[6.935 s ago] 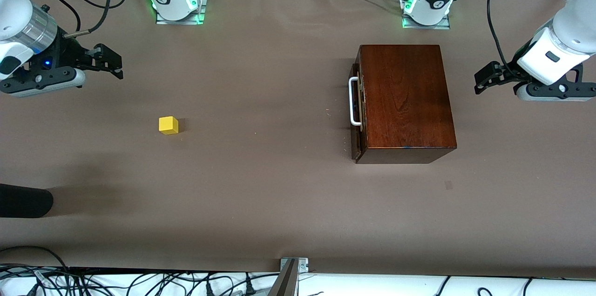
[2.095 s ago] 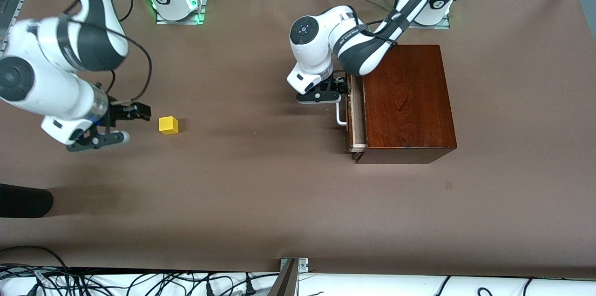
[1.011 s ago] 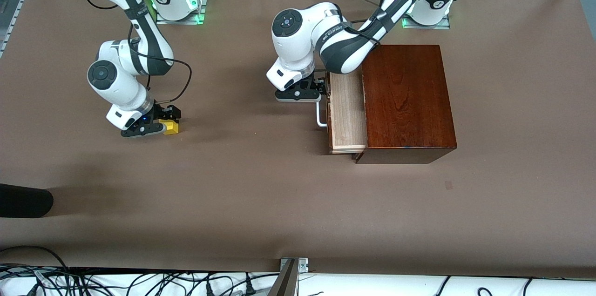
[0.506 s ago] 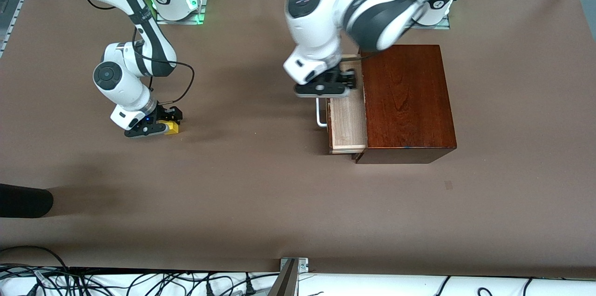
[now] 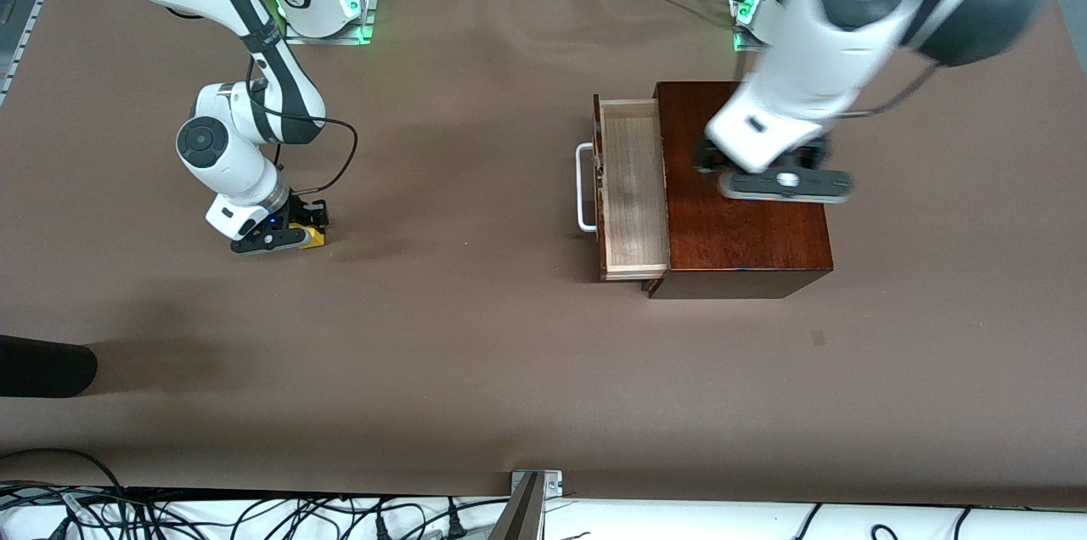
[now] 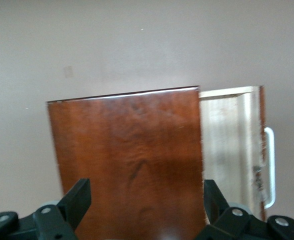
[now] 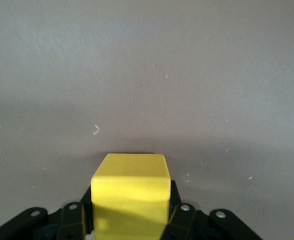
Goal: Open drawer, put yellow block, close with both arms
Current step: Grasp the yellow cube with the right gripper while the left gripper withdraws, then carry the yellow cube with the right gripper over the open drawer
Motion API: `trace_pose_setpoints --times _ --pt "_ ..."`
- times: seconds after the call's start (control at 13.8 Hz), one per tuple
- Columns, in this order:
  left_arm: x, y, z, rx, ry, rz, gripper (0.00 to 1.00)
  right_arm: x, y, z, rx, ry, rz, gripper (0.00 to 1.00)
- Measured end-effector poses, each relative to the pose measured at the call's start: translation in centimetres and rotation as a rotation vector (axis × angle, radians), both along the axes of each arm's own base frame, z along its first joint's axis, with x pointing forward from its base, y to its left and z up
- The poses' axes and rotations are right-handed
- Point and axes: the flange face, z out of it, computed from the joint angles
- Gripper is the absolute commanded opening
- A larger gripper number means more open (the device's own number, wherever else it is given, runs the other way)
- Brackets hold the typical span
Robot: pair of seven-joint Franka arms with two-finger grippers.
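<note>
Down at the brown tabletop, well apart from the glossy reddish-brown wooden box toward the left arm's end of the table, the black two-finger right gripper is clamped on the small bright yellow cube, one finger against each side face. The cube looks light, rigid and smooth, so flat opposite faces seem the safest hold. Over the box's lid, the left gripper hangs spread wide and empty, beside the pulled-out pale-wood drawer with its white U-shaped handle.

The wooden box sits on the desk toward the left arm's end, its drawer pulled out at nine o'clock of it. The left claw hangs over the box top. Well apart, at nine o'clock of the drawer, the yellow block sits on the desk between the right claw's fingers.
</note>
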Motion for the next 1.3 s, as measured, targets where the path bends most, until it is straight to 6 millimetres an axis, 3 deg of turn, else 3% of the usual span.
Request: trace_pose_setpoints --times 0.22,0.43,0.58,0.79,1.01,1.16,1.3 --pt "0.7 6.8 2.2 -0.040 0.008 -0.034 1.00 0.6 1.6 2.9 0.011 0.014 0.025 0.00" --pt "0.3 13.3 3.6 -0.069 -0.034 0.003 1.00 2.2 7.1 8.0 0.023 0.102 0.100 0.00" --pt "-0.5 15.8 3.9 -0.083 -0.127 0.043 1.00 3.4 11.4 12.3 0.034 0.125 0.155 0.00" --pt "-2.1 17.5 3.1 -0.080 -0.128 0.070 1.00 4.4 16.7 17.6 0.057 0.077 0.232 0.00" --pt "-2.7 18.5 2.3 -0.072 -0.069 0.089 1.00 3.9 22.7 20.2 0.125 0.063 0.290 0.00" --pt "-2.8 18.2 2.3 -0.072 -0.067 0.084 1.00 2.9 28.1 21.3 0.169 0.046 0.356 0.00" --pt "-2.8 17.9 2.3 -0.072 -0.067 0.079 1.00 0.2 34.7 22.2 0.184 0.026 0.464 0.00"
